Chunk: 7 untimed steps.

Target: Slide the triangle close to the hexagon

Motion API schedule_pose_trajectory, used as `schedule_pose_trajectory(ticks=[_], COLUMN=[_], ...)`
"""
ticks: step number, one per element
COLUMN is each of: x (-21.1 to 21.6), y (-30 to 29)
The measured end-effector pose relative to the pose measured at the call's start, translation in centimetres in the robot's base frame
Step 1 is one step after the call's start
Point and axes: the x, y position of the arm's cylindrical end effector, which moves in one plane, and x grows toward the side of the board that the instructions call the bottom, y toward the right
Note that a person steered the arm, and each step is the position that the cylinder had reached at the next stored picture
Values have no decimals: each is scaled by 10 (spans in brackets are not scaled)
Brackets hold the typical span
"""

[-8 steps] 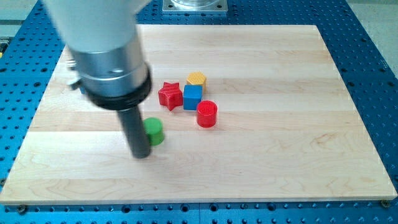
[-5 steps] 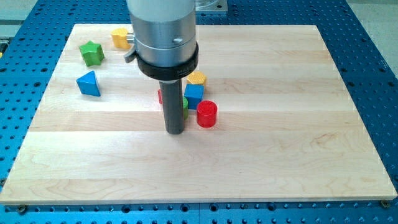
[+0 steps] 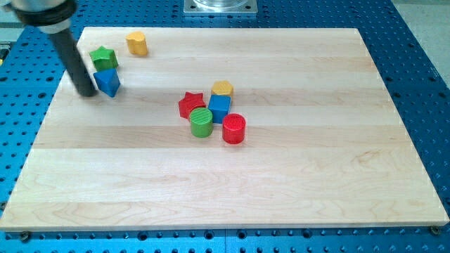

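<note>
The blue triangle (image 3: 107,81) lies near the view's top left, just below the green star (image 3: 103,58) and touching or nearly touching it. My tip (image 3: 86,92) stands right at the triangle's left side, apparently touching it. A yellow block (image 3: 137,43), heart-shaped, lies further up and to the right of the star. A second orange-yellow block (image 3: 222,88) sits in the middle cluster; it is the hexagon.
The middle cluster holds a red star (image 3: 191,105), a blue cube (image 3: 219,108), a green cylinder (image 3: 201,122) and a red cylinder (image 3: 233,128), packed close together. The wooden board (image 3: 316,176) lies on a blue perforated table.
My tip has moved from the middle cluster to the view's top left. The blue triangle has shifted up and right towards the green star. The green cylinder now rests beside the red star.
</note>
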Motion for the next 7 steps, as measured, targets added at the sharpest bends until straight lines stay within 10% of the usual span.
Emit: schedule_pose_trajectory(ticks=[4,7], x=[-40,-22], y=[164,77])
